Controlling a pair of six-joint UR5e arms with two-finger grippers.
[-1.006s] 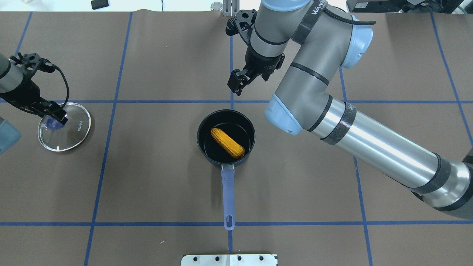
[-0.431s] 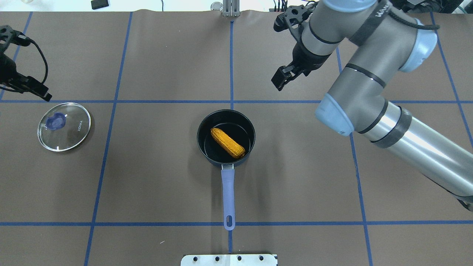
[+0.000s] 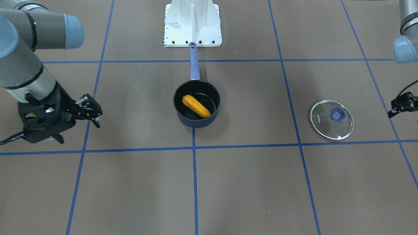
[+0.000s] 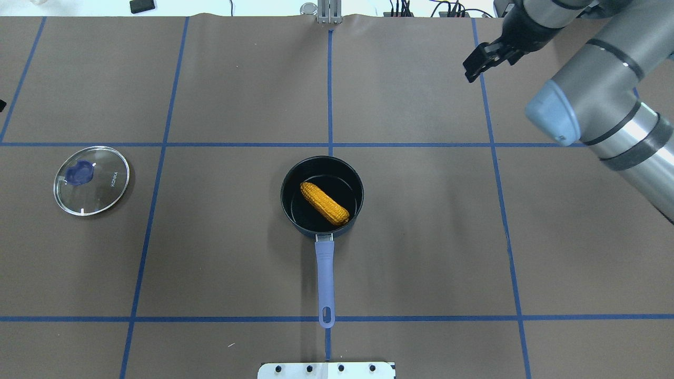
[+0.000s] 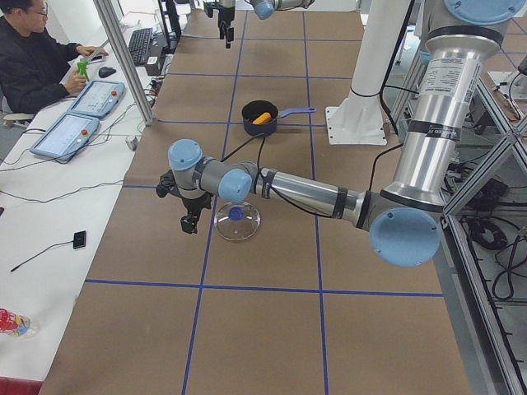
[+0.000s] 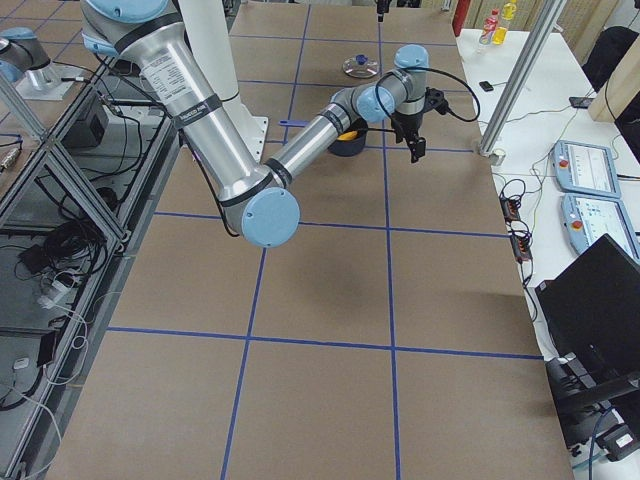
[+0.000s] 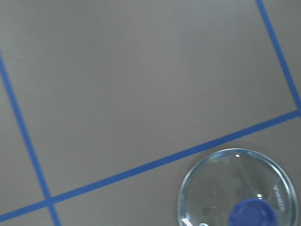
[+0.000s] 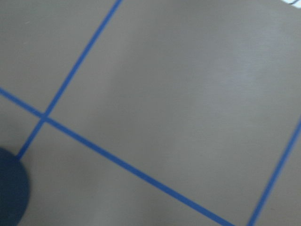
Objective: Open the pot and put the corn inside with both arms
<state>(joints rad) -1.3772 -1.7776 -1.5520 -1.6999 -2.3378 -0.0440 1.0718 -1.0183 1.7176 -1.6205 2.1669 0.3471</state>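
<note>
Left end effector [image 3: 393, 111]: I have it at the far left edge of the desk [image 4: 221, 95], beyond the lid and clear of it. It is small and dark in my front feed, so I cannot tell whether its fingers are apart or together.

Lid [image 4: 91, 180]: I see it lying flat on the desk, well left of the pot, knob side up. Nothing touches it.

Knob [image 4: 79, 172]: blue, on top of the clear glass. My left wrist camera catches it at the bottom right corner of its picture.

Pot [image 4: 339, 184]: it stands upright and uncovered in the middle of the desk, just on the near side of a blue tape cross.

Corn [image 4: 324, 203]: it lies inside the pot on the black bottom, set diagonally, with its thin end to the far left and its thick end to the near right.

Handle [image 4: 325, 273]: lavender, and it points straight toward the near edge, in line with the white base plate [image 4: 326, 370].

Right end effector [image 3: 98, 118]: I have it at the far right, well away from the pot and raised off the desk. Its fingers are spread apart with nothing between them.
</note>
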